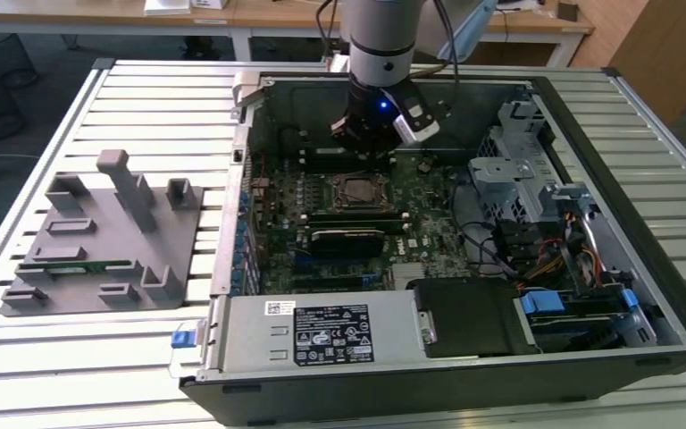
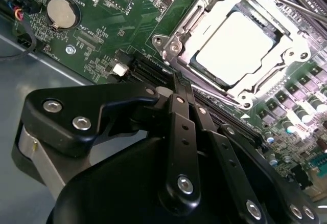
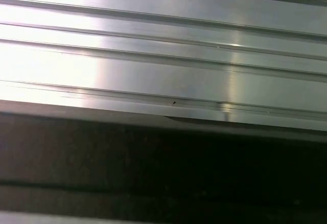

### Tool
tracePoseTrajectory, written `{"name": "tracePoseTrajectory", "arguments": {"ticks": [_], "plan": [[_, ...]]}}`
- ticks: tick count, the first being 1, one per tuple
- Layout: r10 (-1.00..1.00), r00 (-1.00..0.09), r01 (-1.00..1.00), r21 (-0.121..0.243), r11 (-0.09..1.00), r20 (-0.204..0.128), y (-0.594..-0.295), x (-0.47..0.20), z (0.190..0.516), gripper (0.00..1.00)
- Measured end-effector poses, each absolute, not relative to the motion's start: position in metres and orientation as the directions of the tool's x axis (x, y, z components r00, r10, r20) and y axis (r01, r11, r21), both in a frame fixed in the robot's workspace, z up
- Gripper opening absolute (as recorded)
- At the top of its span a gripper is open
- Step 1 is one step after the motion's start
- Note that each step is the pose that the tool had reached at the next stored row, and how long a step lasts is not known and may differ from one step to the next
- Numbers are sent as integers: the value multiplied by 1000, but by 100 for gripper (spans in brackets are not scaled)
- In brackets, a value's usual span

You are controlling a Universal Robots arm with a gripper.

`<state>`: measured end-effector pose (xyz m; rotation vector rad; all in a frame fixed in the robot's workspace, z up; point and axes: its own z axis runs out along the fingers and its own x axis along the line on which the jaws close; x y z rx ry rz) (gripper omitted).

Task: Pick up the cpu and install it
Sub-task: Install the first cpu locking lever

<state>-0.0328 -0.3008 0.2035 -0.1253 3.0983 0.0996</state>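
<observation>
The cpu [image 2: 235, 47] lies flat in the metal-framed socket on the green motherboard [image 2: 102, 24], its shiny silver top facing up. In the exterior view the cpu [image 1: 359, 190] sits mid-board inside the open computer case. My gripper [image 1: 367, 147] hangs over the board just behind the socket, a little apart from the chip. In the second wrist view the gripper [image 2: 178, 81] has its black fingers [image 2: 182, 127] drawn together, shut with nothing between them, and the tips stand beside the socket's corner.
The open case [image 1: 629, 116] rests on a ribbed aluminium table [image 3: 163, 75]. A grey fixture plate [image 1: 104, 241] with blocks and a green memory stick [image 1: 75, 265] lies on the exterior view's left. The power supply [image 1: 319, 332], a drive cage [image 1: 522, 179] and cables crowd the case.
</observation>
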Motion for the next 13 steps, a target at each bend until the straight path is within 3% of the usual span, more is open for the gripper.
{"name": "tracePoseTrajectory", "arguments": {"ticks": [13], "plan": [[-80,-996,-82,64,995,-39,-302,-32,201,11]]}}
